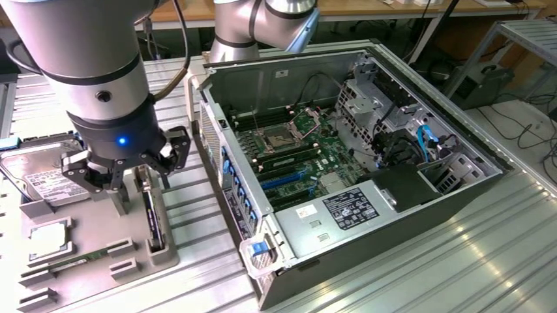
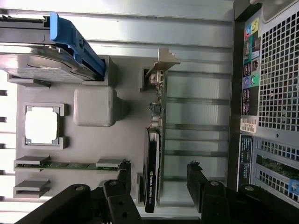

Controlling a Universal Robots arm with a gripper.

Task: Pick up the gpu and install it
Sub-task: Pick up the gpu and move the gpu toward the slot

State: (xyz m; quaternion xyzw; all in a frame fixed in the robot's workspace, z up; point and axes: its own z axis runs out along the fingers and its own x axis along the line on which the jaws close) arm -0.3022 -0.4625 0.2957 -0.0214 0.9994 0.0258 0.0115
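On the exterior view's left, over the grey moulded parts tray (image 1: 96,287), your end effector (image 1: 139,186) hangs from the silver-and-black arm with its jaws spread wide. Nothing is held.

- The gpu (image 1: 153,218), a thin dark circuit card, stands on its long edge in a slot at the tray's side nearest the computer case. It is not picked up.
- Wrist view: the end effector (image 2: 159,171) straddles the gpu (image 2: 152,182). One of the black fingers (image 2: 124,175) is on each side of the card's black fan end, with a gap showing on both sides.
- The gpu's silver metal bracket (image 2: 163,60) is at the opposite end of the card, away from the fingers.
- Exterior view: the fingertips sit just above the card's upper edge. You cannot tell from there whether they touch it.

Also on the tray (image 2: 126,135):
- The silver boxy hard drive with a white label (image 1: 44,173) is at the far end. Its blue plastic rail (image 2: 74,42) shows in the wrist view.
- The square silver processor chip (image 1: 48,238) lies in its own recess.
- The narrow green memory stick (image 1: 74,261) lies in a slot beside it.

The black open-sided computer case (image 1: 392,248) lies on the ribbed metal table (image 1: 452,261), just beside the tray. Its green motherboard (image 1: 296,153) faces up.
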